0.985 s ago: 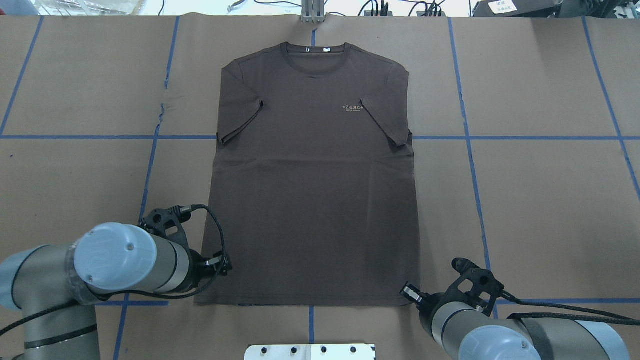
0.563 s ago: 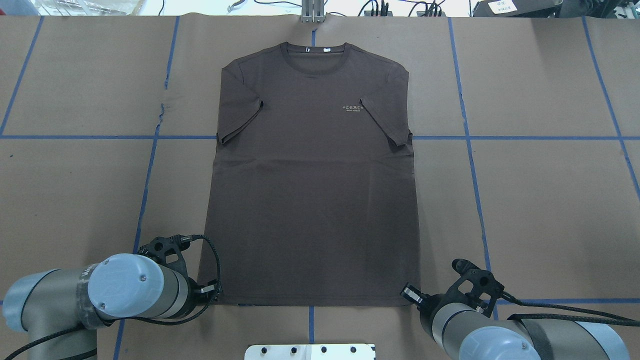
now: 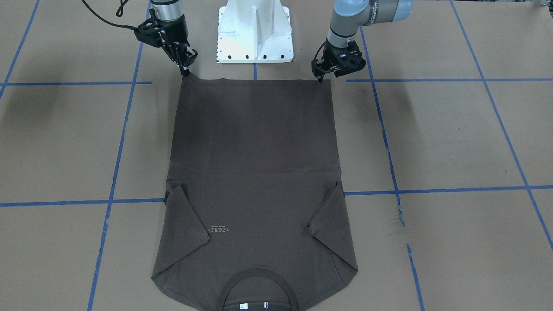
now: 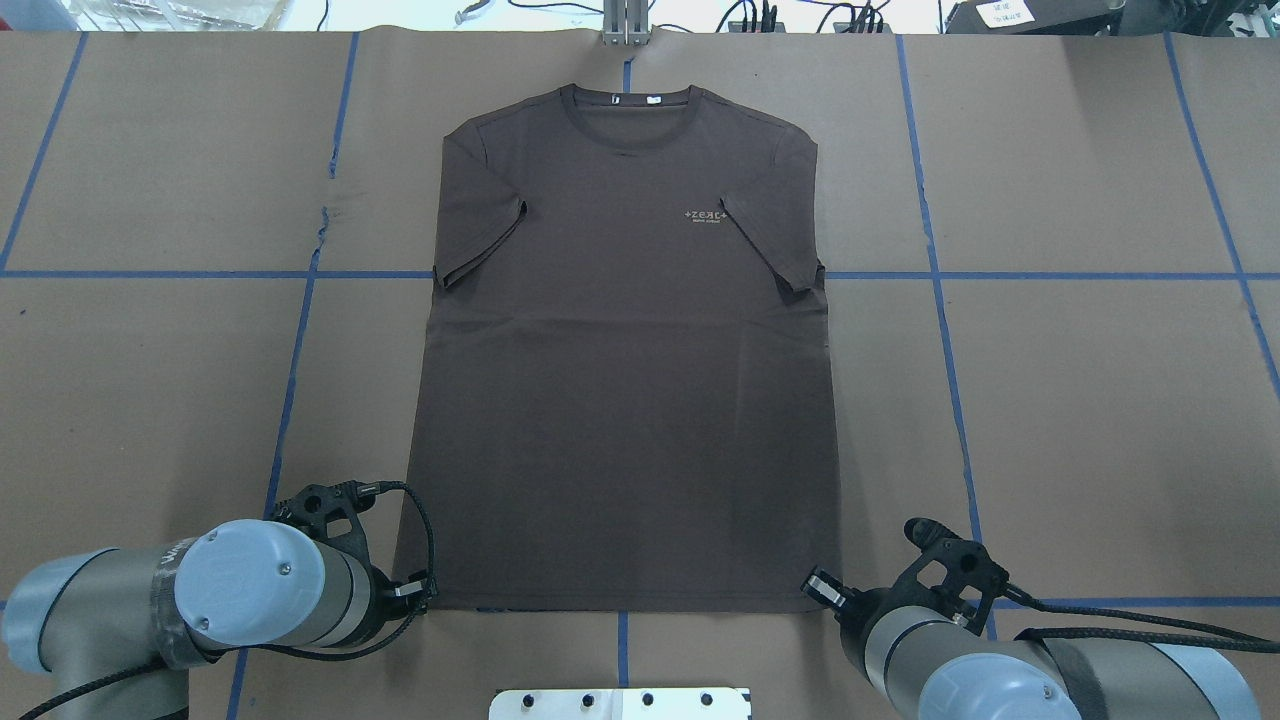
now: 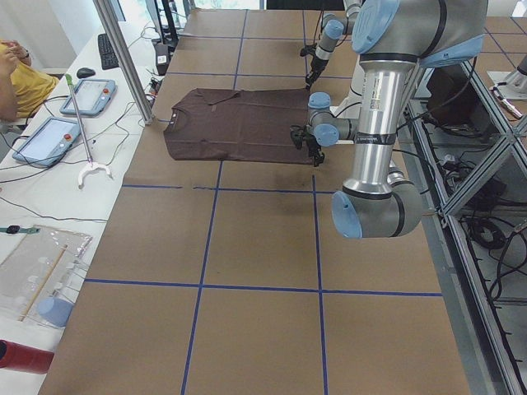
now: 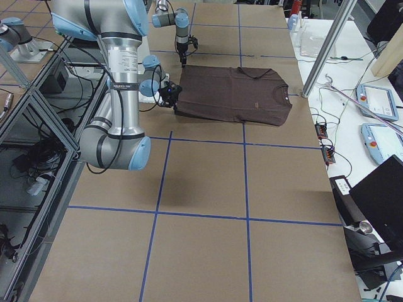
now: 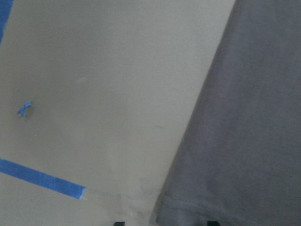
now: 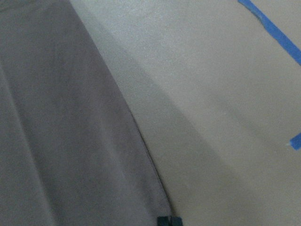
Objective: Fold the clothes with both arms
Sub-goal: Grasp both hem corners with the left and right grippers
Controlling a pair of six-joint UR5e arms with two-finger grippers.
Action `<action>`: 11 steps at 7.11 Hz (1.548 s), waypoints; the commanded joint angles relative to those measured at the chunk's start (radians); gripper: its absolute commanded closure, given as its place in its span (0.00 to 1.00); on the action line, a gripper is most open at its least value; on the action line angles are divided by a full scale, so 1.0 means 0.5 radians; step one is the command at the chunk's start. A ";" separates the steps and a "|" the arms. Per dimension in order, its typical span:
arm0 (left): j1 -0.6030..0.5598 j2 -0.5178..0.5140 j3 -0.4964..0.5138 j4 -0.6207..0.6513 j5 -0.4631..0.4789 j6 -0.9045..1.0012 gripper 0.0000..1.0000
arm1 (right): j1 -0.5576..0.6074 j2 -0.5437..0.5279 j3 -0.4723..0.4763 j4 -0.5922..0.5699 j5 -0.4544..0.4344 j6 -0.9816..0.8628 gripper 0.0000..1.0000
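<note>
since the earlier overhead frames the left gripper (image 4: pixel 418 592) has been drawn back along the side edge of the t-shirt (image 4: pixel 630 380) and is now set at the near-left corner of the hem (image 4: pixel 620 606). the right gripper (image 4: pixel 818 582) is seen unchanged at the opposite hem corner.

the t-shirt is laid flat and face up in the middle of the table (image 4: pixel 1100 400), with the collar (image 4: pixel 627 98) far from the robot and the sleeves (image 4: pixel 480 225) turned in over the body.

in the left wrist view two fingertips (image 7: pixel 118 223) are seen apart, one on either side of the hem corner, which is not yet gripped. in the right wrist view the fingertips (image 8: pixel 169 221) are seen together at the end of the shirt's edge. the corner looks pinched between them, though the contact itself is hidden.

the step in hand is judged to be the taking of both hem corners for a lengthwise fold. next, the left fingers need to be closed on the cloth. both corners would then be lifted evenly and carried toward the collar, so that no skew is put into the fold.
</note>
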 commanded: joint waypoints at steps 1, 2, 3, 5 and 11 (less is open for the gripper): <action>0.002 -0.011 0.001 0.000 0.003 0.013 0.36 | -0.002 -0.001 0.000 0.000 0.000 0.000 1.00; 0.005 -0.014 0.001 -0.003 0.015 0.013 0.37 | -0.002 -0.001 0.000 0.000 0.000 -0.003 1.00; 0.005 -0.011 0.001 -0.003 0.061 0.013 0.38 | -0.002 -0.004 -0.003 0.000 0.000 -0.003 1.00; 0.005 -0.014 0.001 -0.003 0.062 0.013 0.44 | -0.002 -0.007 -0.006 0.000 0.000 -0.006 1.00; -0.001 -0.054 0.005 0.000 0.055 0.040 1.00 | -0.002 -0.007 -0.006 0.000 0.000 -0.006 1.00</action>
